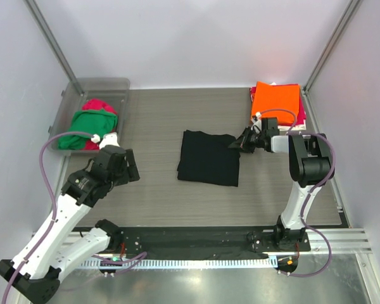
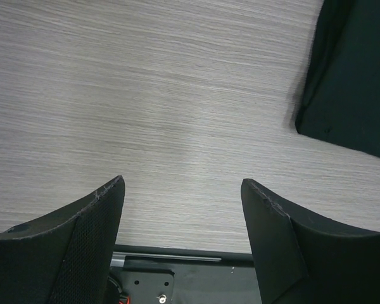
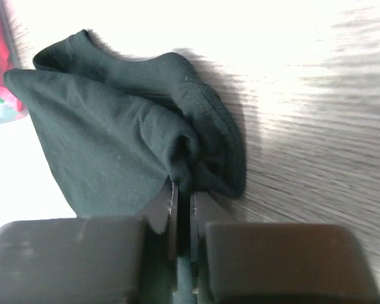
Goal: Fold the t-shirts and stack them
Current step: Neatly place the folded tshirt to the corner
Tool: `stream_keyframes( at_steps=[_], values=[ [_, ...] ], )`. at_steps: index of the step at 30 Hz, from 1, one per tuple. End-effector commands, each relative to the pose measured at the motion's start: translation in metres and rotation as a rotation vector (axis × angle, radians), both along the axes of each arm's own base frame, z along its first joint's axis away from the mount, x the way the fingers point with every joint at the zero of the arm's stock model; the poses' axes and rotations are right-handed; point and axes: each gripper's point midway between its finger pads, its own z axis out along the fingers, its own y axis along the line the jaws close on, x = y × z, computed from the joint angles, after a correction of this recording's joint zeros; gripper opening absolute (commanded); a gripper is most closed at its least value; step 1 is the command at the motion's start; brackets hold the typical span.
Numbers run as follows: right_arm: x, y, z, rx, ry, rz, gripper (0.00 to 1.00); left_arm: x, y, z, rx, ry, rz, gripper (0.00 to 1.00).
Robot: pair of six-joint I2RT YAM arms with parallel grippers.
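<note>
Your right gripper (image 1: pixel 240 143) is pinched shut on the bunched right edge of the folded black t-shirt (image 1: pixel 209 158), which lies mid-table on the grey wood-grain tabletop (image 1: pixel 158 114). Your left gripper (image 1: pixel 131 166) hangs wide apart over bare surface, holding nothing. White walls (image 1: pixel 196 38) enclose the table, with an orange t-shirt (image 1: pixel 275 101) topping a pile far right, and a green t-shirt (image 1: pixel 82 123) and a crimson t-shirt (image 1: pixel 100 104) in the clear grey bin (image 1: pixel 104 84) far left.
</note>
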Motion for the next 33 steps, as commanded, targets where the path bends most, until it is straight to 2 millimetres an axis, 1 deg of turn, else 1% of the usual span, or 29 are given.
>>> stream_keyframes(
  at_steps=[1,3,4,5,6,7,8,9,12,13,15,16,17,18,20,21,23,24,25,26,27,29,30,32,33],
  values=[
    [-0.012,0.012,-0.004,0.054,0.026,0.042,0.01,0.005,0.005,0.016,0.002,-0.065,0.016,0.75],
    [-0.006,0.013,0.011,0.06,-0.004,0.049,0.01,0.004,0.007,0.02,0.001,-0.079,0.018,0.75],
    [-0.003,0.013,0.024,0.055,-0.034,0.055,0.01,0.005,0.007,0.02,0.0,-0.088,0.022,0.75],
    [0.002,0.01,0.029,0.032,-0.05,0.047,0.01,0.005,0.008,0.02,-0.005,-0.094,0.027,0.75],
    [0.008,0.008,0.041,0.017,-0.058,0.05,0.01,0.004,0.008,0.018,-0.01,-0.101,0.029,0.75],
    [0.008,0.006,0.051,-0.007,-0.063,0.049,0.01,0.005,0.008,0.018,-0.017,-0.109,0.032,0.75],
    [0.011,0.001,0.057,-0.046,-0.086,0.06,0.01,0.004,0.009,0.02,-0.019,-0.117,0.033,0.75],
    [0.015,-0.005,0.066,-0.093,-0.08,0.041,0.01,0.004,0.012,0.021,-0.011,-0.125,0.044,0.75],
    [0.024,-0.02,0.092,-0.203,-0.133,0.027,0.01,0.003,0.017,0.022,-0.004,-0.141,0.064,0.75],
    [0.026,-0.024,0.099,-0.225,-0.148,0.02,0.01,0.003,0.017,0.024,-0.01,-0.148,0.066,0.75],
    [0.03,-0.031,0.119,-0.274,-0.186,0.016,0.01,0.003,0.018,0.024,-0.008,-0.151,0.069,0.75],
    [0.032,-0.035,0.125,-0.303,-0.199,0.004,0.01,0.002,0.02,0.024,-0.004,-0.153,0.075,0.75],
    [0.033,-0.037,0.131,-0.315,-0.211,0.002,0.01,0.002,0.02,0.024,-0.004,-0.153,0.079,0.75],
    [0.036,-0.038,0.145,-0.326,-0.241,0.005,0.01,0.002,0.02,0.024,-0.004,-0.151,0.08,0.75],
    [0.04,-0.042,0.159,-0.348,-0.272,-0.001,0.01,0.002,0.021,0.023,0.002,-0.15,0.087,0.75],
    [0.043,-0.042,0.173,-0.354,-0.298,0.0,0.01,0.002,0.022,0.023,0.002,-0.15,0.089,0.75],
    [0.047,-0.045,0.186,-0.377,-0.331,0.003,0.01,0.002,0.022,0.023,0.004,-0.148,0.093,0.75],
    [0.05,-0.046,0.201,-0.387,-0.355,0.004,0.01,0.002,0.022,0.023,0.005,-0.147,0.092,0.75],
    [0.052,-0.048,0.206,-0.405,-0.369,0.011,0.01,0.002,0.022,0.023,0.003,-0.149,0.093,0.74],
    [0.056,-0.053,0.213,-0.432,-0.383,0.0,0.01,0.002,0.023,0.023,0.008,-0.146,0.097,0.75],
    [0.059,-0.055,0.227,-0.446,-0.405,-0.002,0.01,0.002,0.023,0.023,0.006,-0.147,0.098,0.74],
    [0.061,-0.063,0.234,-0.493,-0.413,-0.004,0.01,0.003,0.023,0.023,0.008,-0.147,0.098,0.74],
    [0.066,-0.067,0.251,-0.504,-0.447,-0.015,0.01,0.003,0.023,0.022,0.008,-0.146,0.099,0.74],
    [0.069,-0.071,0.262,-0.521,-0.47,-0.014,0.01,0.003,0.023,0.022,0.01,-0.143,0.099,0.74],
    [0.071,-0.074,0.273,-0.525,-0.492,-0.021,0.01,0.003,0.023,0.022,0.008,-0.145,0.099,0.74]
  ],
)
